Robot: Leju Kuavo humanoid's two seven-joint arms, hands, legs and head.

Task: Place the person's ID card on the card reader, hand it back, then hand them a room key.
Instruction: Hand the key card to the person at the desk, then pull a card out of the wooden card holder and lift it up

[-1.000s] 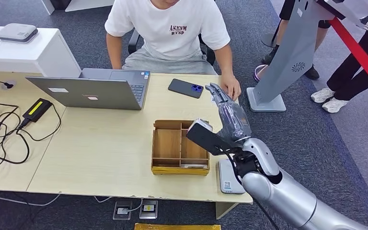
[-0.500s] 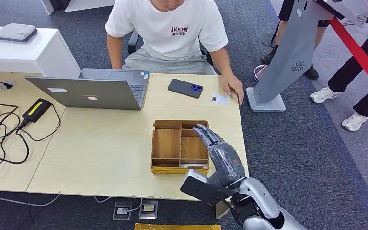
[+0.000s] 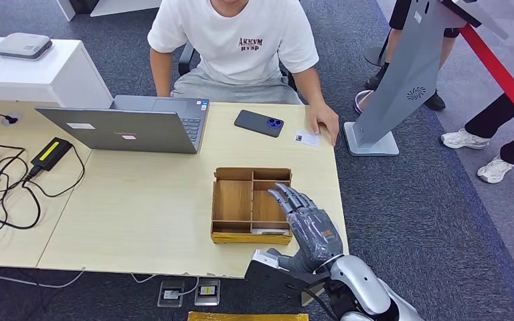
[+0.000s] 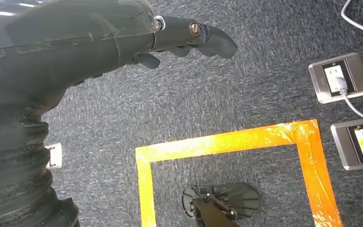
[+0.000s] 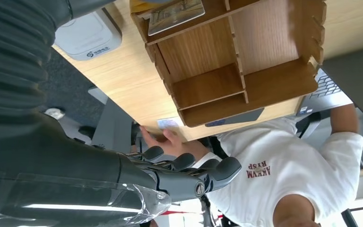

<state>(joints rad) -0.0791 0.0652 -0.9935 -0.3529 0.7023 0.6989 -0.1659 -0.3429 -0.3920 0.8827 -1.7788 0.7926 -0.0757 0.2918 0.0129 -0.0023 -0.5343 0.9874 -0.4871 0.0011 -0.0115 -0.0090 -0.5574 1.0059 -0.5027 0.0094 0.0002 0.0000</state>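
The ID card (image 3: 306, 138) lies flat on the worktop (image 3: 140, 200) at its far right corner, just beside the person's hand (image 3: 322, 123), its long axis running roughly along the far edge of the worktop and tilted a little, one short end pointing toward the phone (image 3: 259, 123) and the other toward that hand; judged from this, the card has been given back and the step in hand is the room key; the right robot hand (image 3: 306, 224) hovers over the right part of the wooden tray (image 3: 222, 200), its fingers spread and pointing away from the robot toward the person, holding nothing; in the right wrist view a card with a printed picture (image 5: 169, 13) lies in the tray's narrow near compartment, its long axis along the tray's near wall, and this is probably the key, though its print is too small to read; the white card reader (image 5: 88, 35) sits just beside the tray at the near edge of the worktop; the next move calls for bringing the fingertips back to that narrow slot and pinching the thin card by an edge, which looks awkward against the low walls; the left robot hand (image 4: 123, 40) hangs over the carpet, fingers open and extended and holding nothing.
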